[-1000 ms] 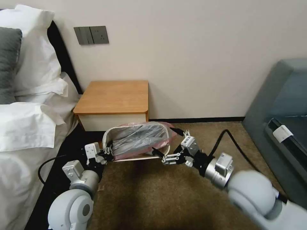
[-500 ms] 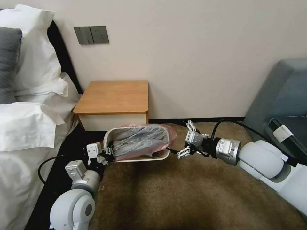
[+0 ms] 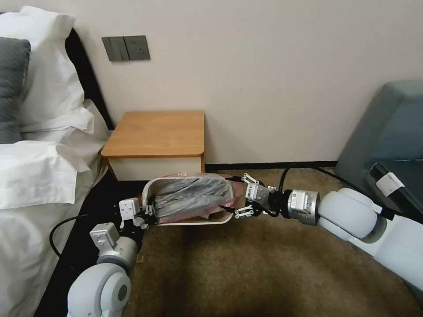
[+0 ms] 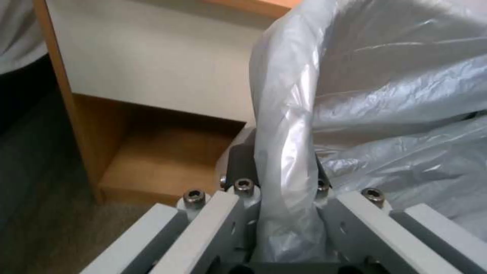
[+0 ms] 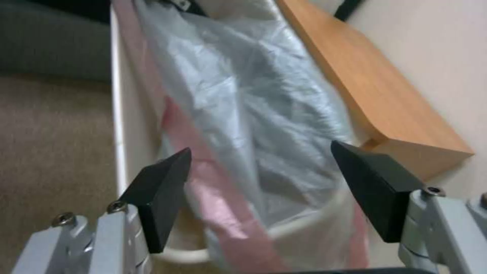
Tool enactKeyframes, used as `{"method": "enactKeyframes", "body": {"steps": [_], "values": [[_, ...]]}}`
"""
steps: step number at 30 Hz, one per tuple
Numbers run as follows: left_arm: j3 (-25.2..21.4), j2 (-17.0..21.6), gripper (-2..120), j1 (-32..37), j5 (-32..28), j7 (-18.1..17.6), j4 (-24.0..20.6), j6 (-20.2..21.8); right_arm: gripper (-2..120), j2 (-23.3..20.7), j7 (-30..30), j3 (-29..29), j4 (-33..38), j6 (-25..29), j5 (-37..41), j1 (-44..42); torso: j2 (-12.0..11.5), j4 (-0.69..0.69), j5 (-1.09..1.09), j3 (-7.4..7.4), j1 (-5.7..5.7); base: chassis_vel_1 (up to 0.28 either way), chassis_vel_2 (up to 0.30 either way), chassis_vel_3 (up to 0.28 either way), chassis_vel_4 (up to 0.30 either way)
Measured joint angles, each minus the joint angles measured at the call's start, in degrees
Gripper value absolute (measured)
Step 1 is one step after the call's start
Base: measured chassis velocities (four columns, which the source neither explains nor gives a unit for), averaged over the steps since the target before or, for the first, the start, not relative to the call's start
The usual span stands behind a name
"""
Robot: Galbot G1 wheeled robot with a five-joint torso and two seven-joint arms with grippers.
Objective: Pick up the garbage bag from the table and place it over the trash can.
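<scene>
The trash can [image 3: 194, 222] stands on the carpet in front of the table [image 3: 156, 134]. The garbage bag [image 3: 189, 196] lies in its mouth, grey and crinkled, with its pink rim draped over the right end. At the bin's left end my left gripper [image 3: 147, 215] is shut on the bag's edge; the left wrist view shows the plastic [image 4: 355, 106] pinched in that gripper [image 4: 287, 190]. My right gripper [image 3: 230, 193] is open at the bin's right end. In the right wrist view this gripper [image 5: 264, 182] straddles the bag's pink rim [image 5: 218, 198] and the bin's rim [image 5: 119, 125].
A bed with white pillows [image 3: 39, 176] runs along the left, close to my left arm. A grey sofa [image 3: 387, 145] stands at the right. The wall is right behind the table. Brown carpet [image 3: 246, 273] lies open in front of the bin.
My right arm swung from the bin's front edge out to the right, then came in to the bin's right end with its jaws open. The left gripper kept its hold.
</scene>
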Motion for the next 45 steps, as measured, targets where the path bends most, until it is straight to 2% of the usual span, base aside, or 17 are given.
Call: {"method": "enactKeyframes", "body": {"steps": [3, 6, 12, 15, 17, 19, 21, 25, 28, 29, 32, 33, 36, 45], "values": [[0.0, 0.0, 3, -0.3, 0.0, 0.0, -0.1, 0.0, 76, -0.5, -0.6, -0.3, 0.2, 0.1, -0.4, 0.2, 0.0, 0.0, 0.0, 0.0, 0.0, 0.0, 0.0, 0.0, 0.0], [0.0, 0.0, 3, -0.6, 0.0, 0.0, 0.1, 0.0, 84, -2.0, -0.9, 0.0, 0.8, 0.3, -0.2, -0.6, 0.0, -0.01, 0.0, 0.0, -0.01, 0.0, 0.0, 0.0, 0.0], [0.3, -0.2, 3, -0.8, 0.0, 0.0, 0.2, 0.0, 85, -2.7, -1.1, 0.2, 0.5, 0.6, -0.8, -1.4, 0.0, -0.01, 0.0, 0.0, 0.0, 0.0, 0.0, 0.0, 0.0], [0.3, -0.2, 3, -0.7, 0.1, 0.0, 0.1, 0.0, 82, -2.5, -1.1, -0.2, 0.2, 0.6, -1.1, -1.2, 0.0, -0.01, 0.01, 0.0, 0.0, 0.0, 0.0, 0.0, 0.0], [0.3, -0.3, 3, -0.6, 0.1, 0.0, 0.0, 0.0, 72, -2.4, -1.1, -0.6, -0.1, 0.6, -1.3, -0.9, 0.0, 0.0, 0.0, 0.0, 0.0, 0.0, 0.0, 0.0, 0.0], [0.3, -0.2, 3, -0.5, 0.1, 0.0, -0.1, 0.0, 69, -2.3, -1.1, -0.7, -0.1, 0.6, -1.3, -0.8, 0.0, 0.0, 0.0, 0.0, 0.0, 0.0, 0.0, 0.0, 0.0], [0.2, -0.1, 3, -0.3, 0.1, 0.0, -0.3, 0.0, 58, -2.2, -1.0, -0.9, -0.4, 0.6, -1.5, -0.8, 0.0, 0.0, 0.0, 0.0, 0.0, 0.0, 0.0, 0.0, 0.0], [0.2, -0.1, 3, -0.2, 0.1, 0.0, -0.3, 0.0, 49, -2.2, -0.9, -0.9, -0.5, 0.6, -1.5, -0.8, 0.0, 0.0, 0.0, 0.0, 0.0, 0.0, 0.0, 0.0, 0.0], [0.2, -0.2, 3, -0.2, 0.1, 0.0, -0.4, 0.0, 32, -2.2, -0.7, -0.9, -0.5, 0.6, -1.5, -1.1, 0.0, -0.01, 0.0, 0.0, 0.0, 0.0, 0.0, 0.0, 0.0], [0.2, -0.2, 3, -0.2, 0.1, 0.0, -0.4, 0.0, 32, -2.2, -0.7, -0.9, -0.5, 0.6, -1.5, -1.1, 0.0, -0.01, 0.0, 0.0, 0.0, 0.0, 0.0, 0.0, 0.0], [0.2, -0.1, 3, -0.4, 0.0, 0.0, -0.4, 0.0, 16, -2.2, -0.6, -0.8, -0.4, 0.6, -1.5, -1.4, 0.0, -0.01, 0.0, 0.0, 0.0, 0.0, 0.0, 0.0, 0.0], [0.2, -0.1, 3, -0.4, 0.0, 0.0, -0.4, 0.0, 16, -2.2, -0.6, -0.8, -0.4, 0.6, -1.5, -1.4, 0.0, -0.01, 0.0, 0.0, 0.0, 0.0, 0.0, 0.0, 0.0], [0.1, 0.0, 3, -0.7, -0.1, 0.0, -0.1, 0.0, 2, -2.2, -0.4, -0.7, -0.4, 0.6, -1.4, -1.4, 0.0, 0.0, 0.0, 0.0, 0.0, 0.0, 0.0, 0.0, 0.0], [-0.2, 0.0, 3, -1.6, -0.2, -0.5, 0.9, 0.7, 0, -2.5, -0.5, 2.9, 1.1, 1.8, -1.1, -5.5, 0.0, 0.0, 0.0, 0.0, 0.0, 0.0, 0.0, 0.0, 0.0]]}}
